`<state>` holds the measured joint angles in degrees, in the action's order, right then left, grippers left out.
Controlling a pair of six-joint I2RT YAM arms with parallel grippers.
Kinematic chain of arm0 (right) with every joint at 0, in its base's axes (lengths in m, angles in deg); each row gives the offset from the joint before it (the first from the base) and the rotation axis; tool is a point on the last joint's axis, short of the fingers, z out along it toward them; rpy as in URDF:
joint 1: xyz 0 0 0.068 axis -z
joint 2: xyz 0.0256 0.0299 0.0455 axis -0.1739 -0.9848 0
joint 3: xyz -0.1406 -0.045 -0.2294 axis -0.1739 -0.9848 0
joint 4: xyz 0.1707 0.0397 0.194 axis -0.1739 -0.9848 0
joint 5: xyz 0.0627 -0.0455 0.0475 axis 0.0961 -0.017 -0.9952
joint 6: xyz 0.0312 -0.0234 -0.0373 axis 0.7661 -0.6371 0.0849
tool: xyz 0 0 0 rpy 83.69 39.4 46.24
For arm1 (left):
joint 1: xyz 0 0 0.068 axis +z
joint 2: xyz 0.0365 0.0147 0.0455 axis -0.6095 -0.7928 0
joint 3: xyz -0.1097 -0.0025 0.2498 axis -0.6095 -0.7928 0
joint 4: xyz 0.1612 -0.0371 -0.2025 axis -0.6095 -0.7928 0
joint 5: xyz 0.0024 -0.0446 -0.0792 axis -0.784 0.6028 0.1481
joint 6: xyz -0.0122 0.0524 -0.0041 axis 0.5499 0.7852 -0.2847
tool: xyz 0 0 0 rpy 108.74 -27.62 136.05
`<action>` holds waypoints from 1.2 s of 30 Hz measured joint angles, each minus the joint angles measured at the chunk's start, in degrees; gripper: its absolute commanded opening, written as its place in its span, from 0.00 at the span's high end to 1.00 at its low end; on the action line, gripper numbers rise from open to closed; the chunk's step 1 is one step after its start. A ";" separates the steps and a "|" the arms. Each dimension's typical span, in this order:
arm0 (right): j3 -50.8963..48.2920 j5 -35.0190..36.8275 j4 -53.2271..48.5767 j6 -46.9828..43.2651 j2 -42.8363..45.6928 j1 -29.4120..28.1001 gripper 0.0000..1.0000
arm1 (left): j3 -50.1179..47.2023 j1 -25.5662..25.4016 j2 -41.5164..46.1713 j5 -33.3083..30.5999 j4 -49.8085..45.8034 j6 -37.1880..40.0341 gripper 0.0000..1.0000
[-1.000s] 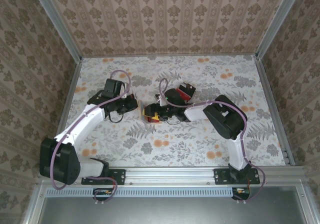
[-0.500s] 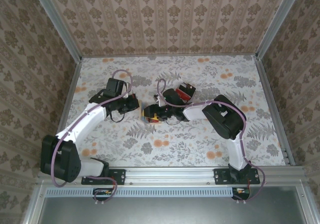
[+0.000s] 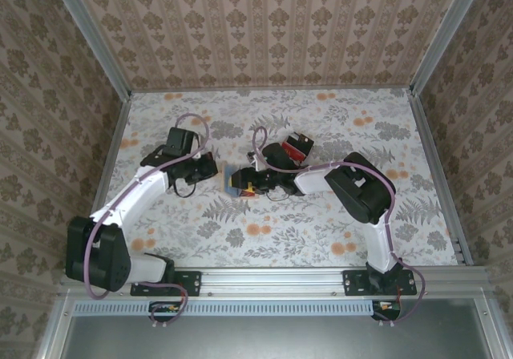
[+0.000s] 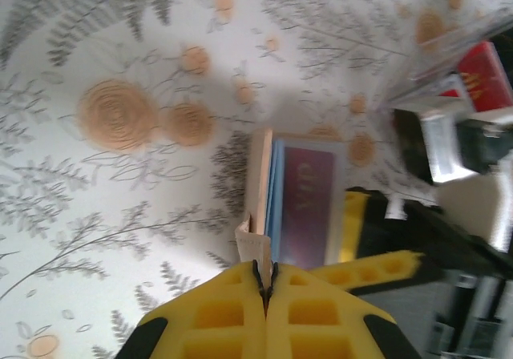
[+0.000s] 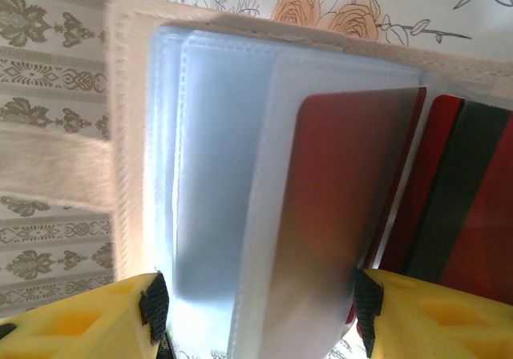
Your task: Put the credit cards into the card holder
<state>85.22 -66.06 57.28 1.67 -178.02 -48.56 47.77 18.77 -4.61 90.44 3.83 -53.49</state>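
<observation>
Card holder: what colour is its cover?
Pale tan, leather-like; the card holder shows it best in the right wrist view.

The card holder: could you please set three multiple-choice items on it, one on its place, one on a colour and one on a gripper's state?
1. The holder lies:
A) between the left gripper and the right gripper
B) in the far right corner
C) on the front rail

2. The card in its clear sleeve is:
A) green
B) blue
C) red

3. The left gripper is:
A) wide open
B) shut on the holder's flap
C) shut on a loose card

Key:
1 A, the top view shows it between the two arms' tips.
2 C, the right wrist view shows red through the sleeve.
3 B, its yellow fingers meet on the tan flap.
</observation>
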 measured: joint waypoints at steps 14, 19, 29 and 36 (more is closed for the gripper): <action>0.02 2.49 -8.94 -3.43 3.61 0.44 0.27 | -7.08 5.84 1.33 0.11 0.85 1.77 1.00; 0.02 8.13 -21.62 -8.17 8.28 1.60 0.27 | -8.68 6.64 0.70 0.24 1.90 2.01 1.00; 0.07 17.22 -38.14 -18.12 23.23 7.26 0.27 | -8.55 6.86 -2.25 1.09 3.85 3.37 0.60; 3.41 23.08 -46.10 -24.94 28.17 15.78 0.29 | -4.22 6.88 -2.71 0.39 2.16 4.35 0.54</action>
<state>88.63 -42.98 11.19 -23.27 -149.85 -32.78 43.55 25.65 -7.32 90.83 5.99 -49.14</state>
